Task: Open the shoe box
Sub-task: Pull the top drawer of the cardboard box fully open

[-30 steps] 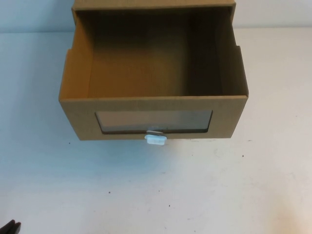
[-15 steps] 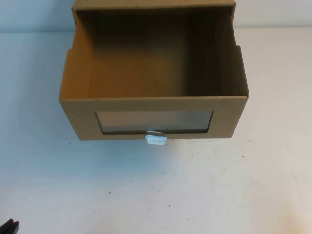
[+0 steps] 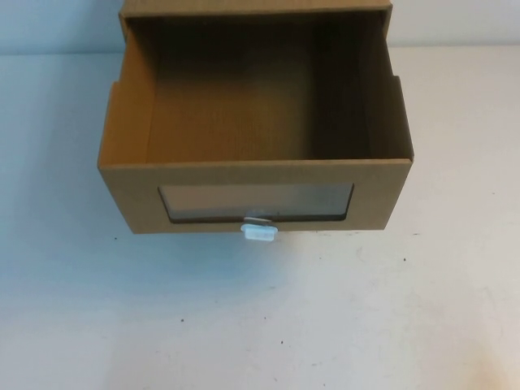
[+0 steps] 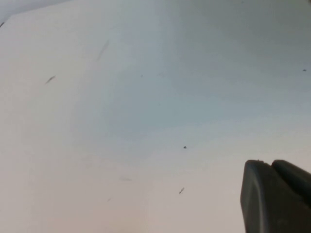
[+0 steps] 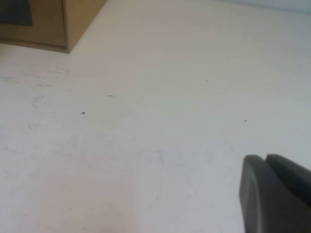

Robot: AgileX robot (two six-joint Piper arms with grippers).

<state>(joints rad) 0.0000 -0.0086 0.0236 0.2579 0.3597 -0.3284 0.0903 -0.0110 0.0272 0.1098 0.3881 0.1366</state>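
High view first. Shows a brown cardboard shoe box (image 3: 382, 203) on the white table (image 3: 341, 325), placed in the far middle part and reaching past the upper edge of the picture. Built as a drawer (image 3: 236, 122) inside an outer sleeve (image 3: 256, 6). Already drawn out toward the robot's side, open on top, showing the bare cardboard floor and the side walls. Carries on the front panel a wide clear window (image 3: 256, 201) and, just below the middle of it, a small pale blue pull tab (image 3: 259, 231) sticking out forward. Throws a soft shadow on the table in front.

Left wrist view next. Finds the left gripper (image 4: 270, 167) over plain white table marked with a few small dark specks, outside the field of the high view. Dark fingers (image 4: 255, 199) pressed together, with only a thin seam between, holding nothing.

Right wrist view last. Finds the right gripper (image 5: 266, 162) also over the table, also outside the high view's field. Fully closed, the two fingers touching, gripping nothing. Catches in addition one lower box corner (image 5: 80, 24) with a piece of the dark window beside it, well apart from the fingers, with bare table between.
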